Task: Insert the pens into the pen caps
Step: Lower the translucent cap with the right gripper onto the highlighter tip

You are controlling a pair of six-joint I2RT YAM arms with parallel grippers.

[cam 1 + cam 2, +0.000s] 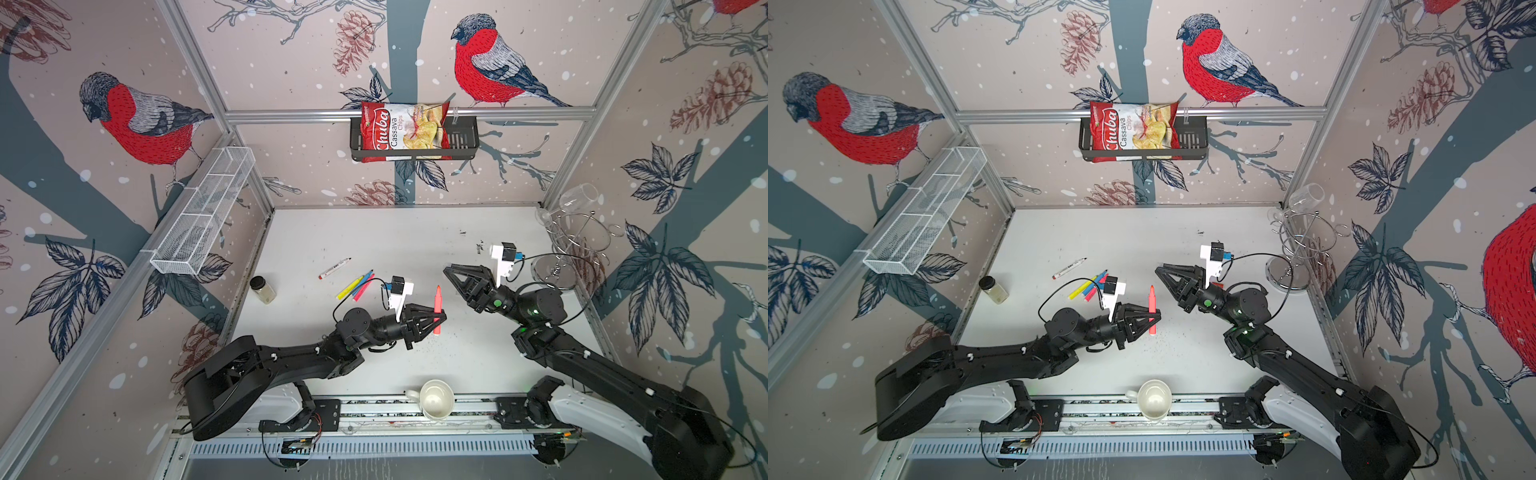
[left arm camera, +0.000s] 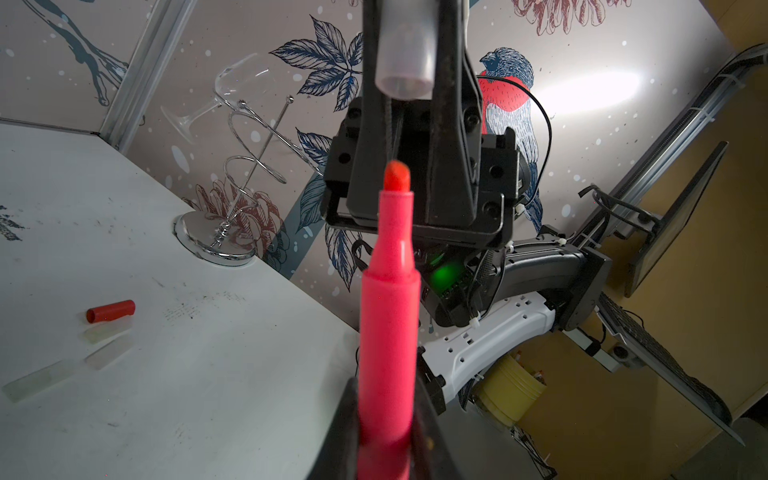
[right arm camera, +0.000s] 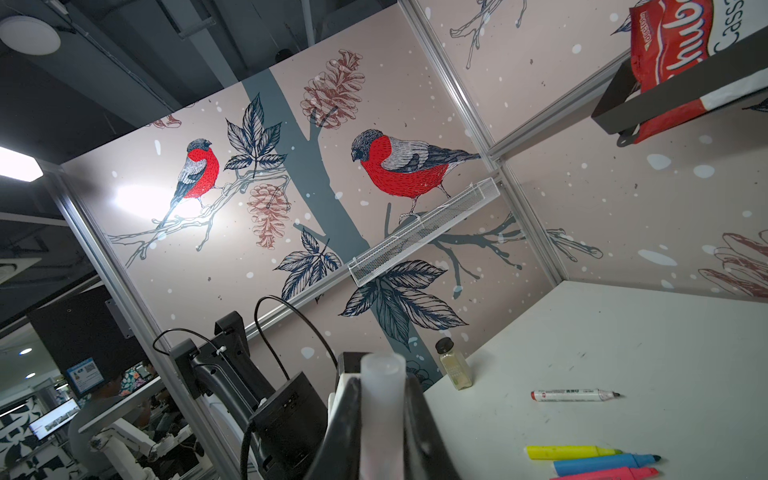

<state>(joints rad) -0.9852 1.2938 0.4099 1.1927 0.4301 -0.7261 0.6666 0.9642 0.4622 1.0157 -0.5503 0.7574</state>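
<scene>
My left gripper (image 1: 440, 318) (image 2: 388, 399) is shut on a pink-red pen (image 1: 437, 307) (image 2: 390, 291), which it holds above the table's middle with the tip pointing away. My right gripper (image 1: 448, 272) (image 3: 382, 386) is shut on a translucent pen cap (image 3: 382, 411) (image 2: 405, 54). The cap's open end faces the pen tip across a short gap. A white marker (image 1: 334, 268), a yellow pen (image 1: 351, 286), a blue pen (image 1: 365, 277) and a pink pen (image 1: 363, 287) lie at the left. A red cap (image 2: 111, 311) and three translucent caps (image 2: 109, 353) lie on the table.
A white cup (image 1: 434, 399) lies at the front edge. A small jar (image 1: 262, 289) stands at the left. A wire glass rack (image 1: 582, 237) holding a wine glass occupies the back right corner. A mesh basket (image 1: 203, 216) and a chips bag (image 1: 405, 131) hang on the walls.
</scene>
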